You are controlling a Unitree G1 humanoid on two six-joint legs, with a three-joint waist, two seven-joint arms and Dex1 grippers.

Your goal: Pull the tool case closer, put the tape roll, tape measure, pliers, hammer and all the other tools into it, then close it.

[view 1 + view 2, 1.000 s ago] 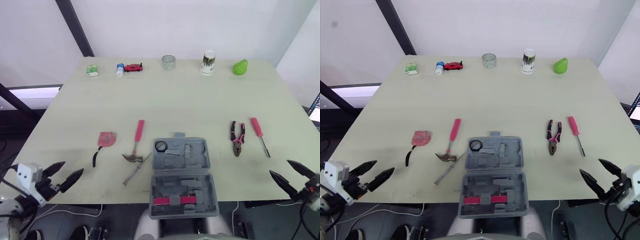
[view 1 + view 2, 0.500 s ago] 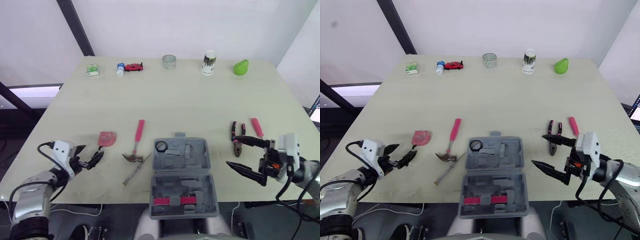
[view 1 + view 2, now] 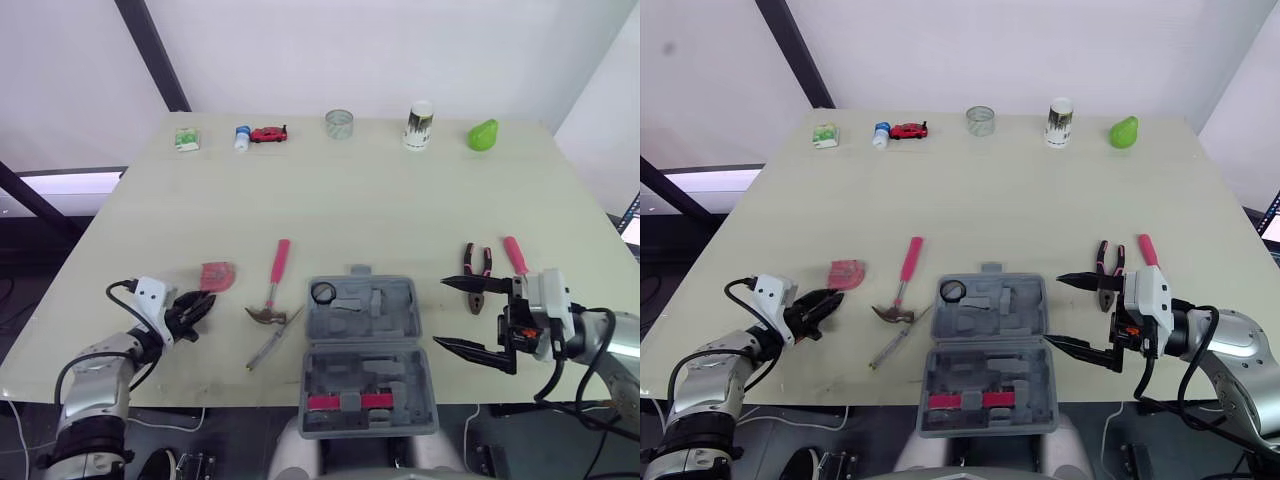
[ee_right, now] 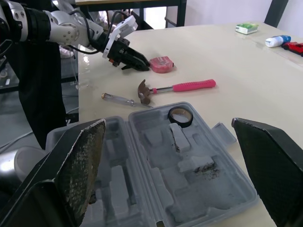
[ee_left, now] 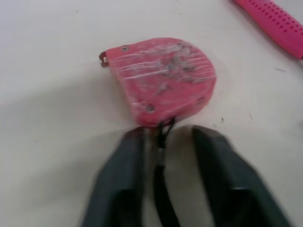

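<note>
Left eye view: the case (image 3: 365,340) is lying open at the bench's (image 3: 380,200) near edge, centre. The right gripper (image 3: 440,313) is hovering just right of it, fingers spread wide. The tape measure (image 3: 216,276) is lying left of the case, with the left gripper (image 3: 195,310) pointing at it.

Left wrist view: its fingers (image 5: 120,184) are standing slightly spread, straddling the strap (image 5: 160,142). Recommend closing on the strap here.

Right wrist view: no writing is reading legibly.

Bright, diffuse, even light lay on the pale yellowish wooden table (image 3: 400,200), without glare. The open grey plastic tool case (image 3: 365,345) cast almost no shadow; a soft, faint shadow hugged the pink rounded tape measure (image 5: 161,80) well to the left of the case.
</note>
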